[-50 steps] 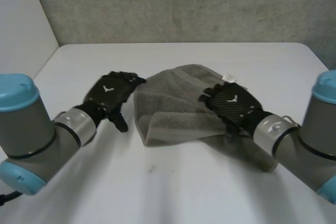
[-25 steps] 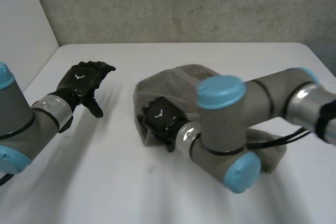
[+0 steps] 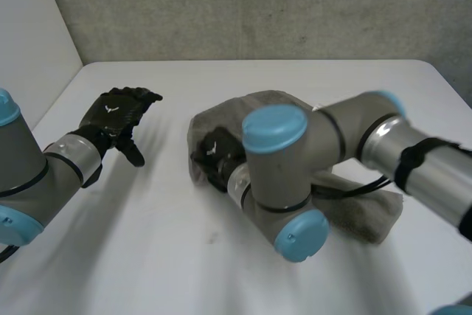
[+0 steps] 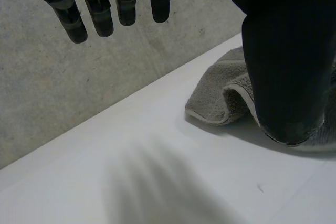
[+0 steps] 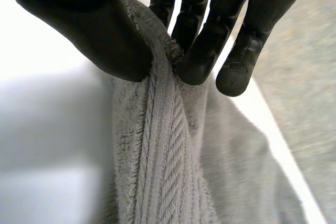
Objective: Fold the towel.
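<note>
Within the last second the roles have swapped. The left robot hand (image 3: pixel 118 112), which had been at the left edge of the towel (image 3: pixel 361 215), has pulled away. It now hovers released over bare worktop (image 3: pixel 184 256) with its fingers (image 4: pixel 97 14) straight and holding nothing, the towel well off beyond its thumb. The right arm (image 3: pixel 295 175) has swung across the cloth, carrying the right robot hand (image 3: pixel 216 154) from the right side of the towel to the edge the left one gave up. The right wrist view shows this hand grasping: a ridge of the towel's edge is pinched between its thumb (image 5: pixel 94 24) and fingers (image 5: pixel 202 51), and the rest of the cloth trails away below its fingertips. The towel lies rumpled and only loosely doubled under the right arm. The fold looks barely begun, and the pinched edge probably needs drawing across before it lies flat.
</note>
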Motion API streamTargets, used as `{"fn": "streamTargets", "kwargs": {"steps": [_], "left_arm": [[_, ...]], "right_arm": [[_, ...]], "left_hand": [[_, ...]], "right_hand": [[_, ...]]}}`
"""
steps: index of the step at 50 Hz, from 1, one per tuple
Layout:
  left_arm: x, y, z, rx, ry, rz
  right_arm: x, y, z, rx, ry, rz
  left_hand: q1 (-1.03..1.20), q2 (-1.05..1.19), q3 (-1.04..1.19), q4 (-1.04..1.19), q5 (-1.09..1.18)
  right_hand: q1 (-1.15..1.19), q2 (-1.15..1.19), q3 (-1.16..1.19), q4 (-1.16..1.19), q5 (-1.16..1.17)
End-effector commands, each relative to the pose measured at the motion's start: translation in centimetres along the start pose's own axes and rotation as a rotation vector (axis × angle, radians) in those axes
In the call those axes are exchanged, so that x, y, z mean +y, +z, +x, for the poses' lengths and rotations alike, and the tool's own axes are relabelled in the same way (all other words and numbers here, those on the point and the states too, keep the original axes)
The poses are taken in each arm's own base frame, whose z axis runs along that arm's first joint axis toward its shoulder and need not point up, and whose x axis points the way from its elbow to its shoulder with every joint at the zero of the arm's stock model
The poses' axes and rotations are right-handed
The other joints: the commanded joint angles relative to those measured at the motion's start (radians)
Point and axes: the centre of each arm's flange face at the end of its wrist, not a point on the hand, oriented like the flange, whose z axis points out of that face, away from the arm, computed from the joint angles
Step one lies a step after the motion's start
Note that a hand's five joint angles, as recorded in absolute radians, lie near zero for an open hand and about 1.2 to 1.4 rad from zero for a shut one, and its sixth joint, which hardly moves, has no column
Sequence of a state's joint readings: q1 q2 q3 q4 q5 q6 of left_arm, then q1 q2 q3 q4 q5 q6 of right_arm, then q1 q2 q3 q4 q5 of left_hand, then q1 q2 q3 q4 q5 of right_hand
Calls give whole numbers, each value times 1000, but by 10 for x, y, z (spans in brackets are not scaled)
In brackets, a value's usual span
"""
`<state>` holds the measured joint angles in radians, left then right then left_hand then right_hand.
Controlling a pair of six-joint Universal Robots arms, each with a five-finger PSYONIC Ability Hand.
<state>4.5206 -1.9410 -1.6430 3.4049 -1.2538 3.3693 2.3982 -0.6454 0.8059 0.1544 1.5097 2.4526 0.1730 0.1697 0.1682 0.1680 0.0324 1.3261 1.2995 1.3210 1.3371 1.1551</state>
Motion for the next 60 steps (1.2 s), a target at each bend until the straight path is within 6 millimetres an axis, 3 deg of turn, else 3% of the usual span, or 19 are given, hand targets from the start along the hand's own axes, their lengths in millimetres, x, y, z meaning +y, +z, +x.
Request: {"fn": "streamTargets", "kwargs": {"steps": [1, 6, 15, 17, 21, 26, 38, 46, 60], "left_arm": [[2, -1, 1, 4, 0, -7], [4, -2, 4, 14, 2, -11], [5, 2, 10, 32, -4, -2], [2, 5, 18, 52, -24, 11], [1, 9, 29, 82, -66, 24], [7, 13, 59, 195, -118, 21], [2, 37, 101, 303, -91, 91], [23, 45, 138, 384, -98, 55], [15, 59, 148, 319, -183, 96]], "right_arm": [[-46, -31, 43, 94, 40, 92], [-66, -72, 65, 95, 36, 79], [-64, -117, 80, 84, 55, 41], [-66, -135, 83, 84, 65, 54], [-70, -151, 91, 108, 71, 74], [-76, -178, 96, 144, 71, 108], [-83, -221, 93, 167, 62, 156], [-78, -238, 103, 232, 68, 150], [-88, -267, 104, 274, 111, 205]], "left_hand": [[5, 9, 10, 10, -29], [5, 9, 10, 10, -29], [5, 9, 10, 10, -29], [5, 9, 10, 10, -29], [5, 9, 10, 10, -29], [11, 14, 16, 16, -23], [58, 61, 63, 63, 24], [126, 129, 130, 131, 92], [293, 296, 298, 298, 259]], "right_hand": [[70, 97, 75, 59, 67], [70, 97, 75, 59, 67], [70, 97, 75, 59, 67], [70, 97, 75, 59, 67], [70, 97, 75, 59, 67], [70, 97, 75, 59, 67], [70, 97, 75, 59, 67], [70, 97, 75, 59, 67], [70, 97, 75, 59, 67]]}}
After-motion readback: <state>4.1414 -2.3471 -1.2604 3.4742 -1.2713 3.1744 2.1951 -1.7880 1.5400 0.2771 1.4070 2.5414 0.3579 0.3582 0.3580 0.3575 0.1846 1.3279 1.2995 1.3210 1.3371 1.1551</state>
